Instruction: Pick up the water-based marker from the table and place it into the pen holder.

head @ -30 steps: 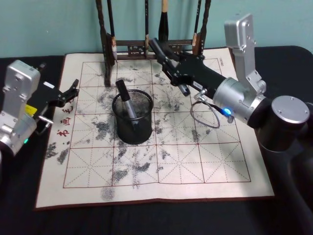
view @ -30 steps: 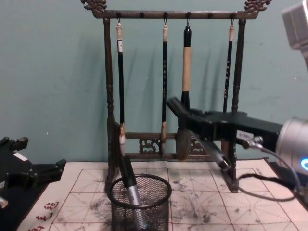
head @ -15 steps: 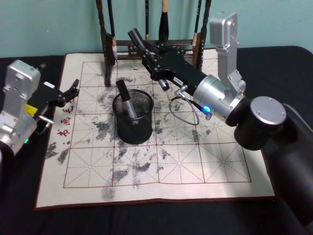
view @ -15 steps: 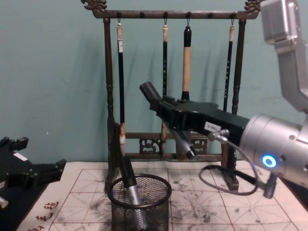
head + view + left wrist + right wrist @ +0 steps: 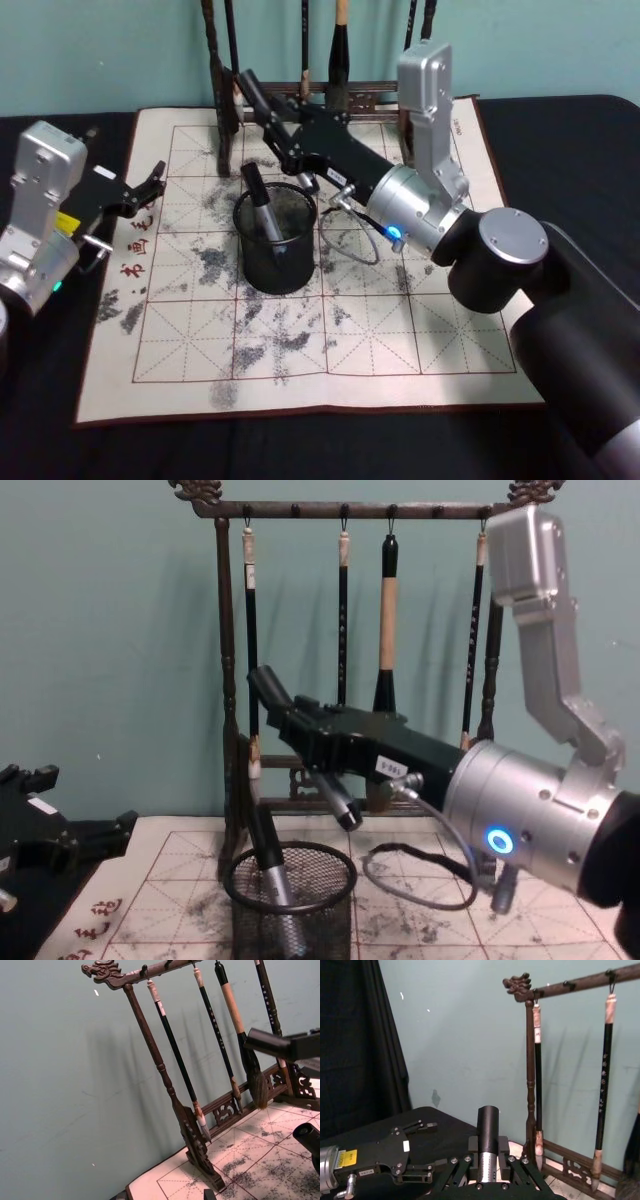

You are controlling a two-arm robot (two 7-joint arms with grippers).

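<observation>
Fingers of the right gripper [image 5: 300, 725] clamped on a tilted marker [image 5: 305, 752], seemingly cap-up, above the pen holder [image 5: 290, 905].

The right gripper [image 5: 262, 108] holds a water-based marker [image 5: 262, 104] tilted just behind the pen holder [image 5: 275, 243], which already contains another marker [image 5: 258, 198]. The left gripper [image 5: 150, 186] rests left of the holder.

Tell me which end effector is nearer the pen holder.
Right. The right end effector, holding a marker, is just above the pen holder; the left end effector sits off at the cloth's left edge.
</observation>
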